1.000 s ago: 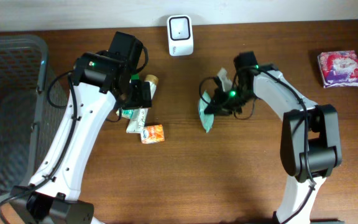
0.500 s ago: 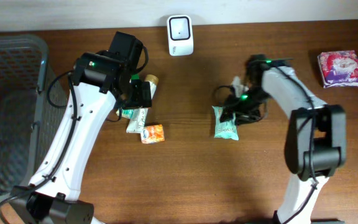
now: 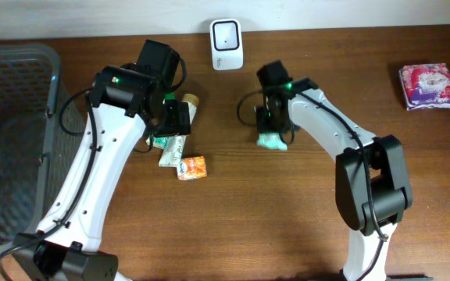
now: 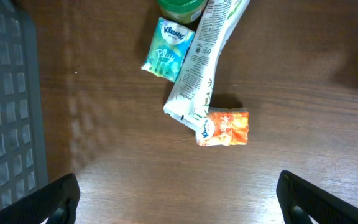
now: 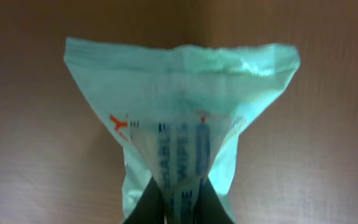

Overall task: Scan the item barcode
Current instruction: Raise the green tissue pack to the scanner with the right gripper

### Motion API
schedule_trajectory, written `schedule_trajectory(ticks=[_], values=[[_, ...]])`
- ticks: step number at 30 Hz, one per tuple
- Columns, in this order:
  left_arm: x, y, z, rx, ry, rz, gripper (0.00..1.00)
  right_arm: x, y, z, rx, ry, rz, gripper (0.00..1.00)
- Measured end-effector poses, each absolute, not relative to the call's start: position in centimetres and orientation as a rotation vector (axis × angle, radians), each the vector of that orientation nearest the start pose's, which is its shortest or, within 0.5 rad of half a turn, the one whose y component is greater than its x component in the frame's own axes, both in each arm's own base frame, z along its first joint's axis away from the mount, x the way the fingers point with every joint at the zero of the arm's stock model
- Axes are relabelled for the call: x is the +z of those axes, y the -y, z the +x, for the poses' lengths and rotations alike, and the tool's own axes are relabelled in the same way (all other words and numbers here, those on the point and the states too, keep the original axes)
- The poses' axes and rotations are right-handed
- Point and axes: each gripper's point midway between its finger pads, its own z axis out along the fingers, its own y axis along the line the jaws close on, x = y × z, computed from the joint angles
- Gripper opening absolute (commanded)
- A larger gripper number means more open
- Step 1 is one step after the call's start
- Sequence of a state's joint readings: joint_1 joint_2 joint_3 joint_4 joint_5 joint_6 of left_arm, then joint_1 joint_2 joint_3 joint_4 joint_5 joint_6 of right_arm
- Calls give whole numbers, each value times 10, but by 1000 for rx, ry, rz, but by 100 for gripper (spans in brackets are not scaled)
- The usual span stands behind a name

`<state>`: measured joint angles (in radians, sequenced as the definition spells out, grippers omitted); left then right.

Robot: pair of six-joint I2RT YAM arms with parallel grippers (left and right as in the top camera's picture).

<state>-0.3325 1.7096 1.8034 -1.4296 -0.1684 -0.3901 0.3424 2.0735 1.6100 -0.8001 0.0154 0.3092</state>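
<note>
A teal wipes packet (image 5: 179, 112) hangs bunched in my right gripper (image 5: 180, 202), which is shut on its lower end. From overhead, the packet (image 3: 272, 141) and right gripper (image 3: 273, 123) sit just right of and below the white barcode scanner (image 3: 226, 43) at the table's back edge. My left gripper (image 4: 179, 202) is open and empty, above a small pile of items. From overhead, the left gripper (image 3: 175, 117) hovers over that pile.
The pile holds a teal Kleenex pack (image 4: 168, 50), a white tube (image 4: 201, 74), an orange packet (image 4: 225, 127) and a green-lidded thing (image 4: 180, 7). A grey basket (image 3: 14, 117) fills the left side. A pink packet (image 3: 428, 86) lies far right.
The right gripper let the teal packet drop flat on the table, then swung left toward the scanner and shut on it again. The left arm stayed still.
</note>
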Motion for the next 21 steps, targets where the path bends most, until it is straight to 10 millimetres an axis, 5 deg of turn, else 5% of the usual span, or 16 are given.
schedule_trajectory(ticks=[2, 5, 6, 8, 14, 18, 21], values=[[221, 87, 342, 107, -2859, -111, 99, 117, -181, 516, 232, -2499, -87, 4], [221, 87, 341, 108, -2861, -111, 99, 166, -198, 566, 312, -2200, -88, 4], [221, 87, 341, 108, -2860, -111, 99, 203, -205, 588, 356, -2023, -76, 4], [221, 87, 341, 108, -2861, -111, 99, 223, -211, 604, 413, -1900, -32, 4], [221, 87, 341, 109, -2862, -111, 99, 226, -237, 656, 557, -1832, 55, 4], [221, 87, 342, 107, -2858, -111, 99, 142, -240, 660, 528, -2037, 84, 4], [221, 87, 342, 107, -2858, -112, 99, 129, -240, 657, 520, -2080, 87, 4]])
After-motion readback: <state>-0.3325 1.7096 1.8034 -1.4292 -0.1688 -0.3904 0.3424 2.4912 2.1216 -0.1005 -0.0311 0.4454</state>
